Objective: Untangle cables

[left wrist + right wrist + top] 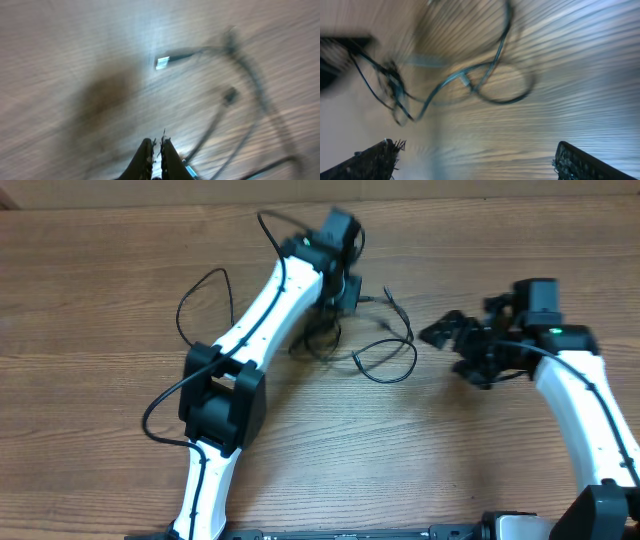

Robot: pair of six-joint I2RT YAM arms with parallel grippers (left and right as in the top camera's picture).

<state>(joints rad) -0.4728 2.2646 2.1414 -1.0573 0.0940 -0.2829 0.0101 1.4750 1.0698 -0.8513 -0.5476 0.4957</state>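
Okay, overhead view first: the cables (338, 345) sit in a loose tangle a bit above the middle of the wooden table (100, 290), with one loop swinging out to the right. The left arm (265, 305) reaches up from the bottom edge, and the left gripper (340, 305) points down right at the top of that tangle. Its tips get lost against the black cords, so from here I can't tell whether they touch. The right gripper (445, 332) is just right of the outer loop with its fingers spread and clear of the cords. If there's any lettering on the arms, it's too small to read.

Left wrist view is badly smeared. The left gripper (156, 150) has its two fingers (145, 160) pressed together at the bottom edge, and their lower parts are cut off. A thin sliver sticks up between the tips, but I can't tell if it's a cord. The cables (255, 85) curve off ahead and to the right, and one silver plug (162, 62) lies straight ahead of the tips.

Right wrist view is blurry too. The right gripper (477, 147) has its fingers (375, 160) wide apart at the two bottom corners, holding nothing. The cables (495, 65) loop ahead of them, knotting up towards the left, well outside the gap.
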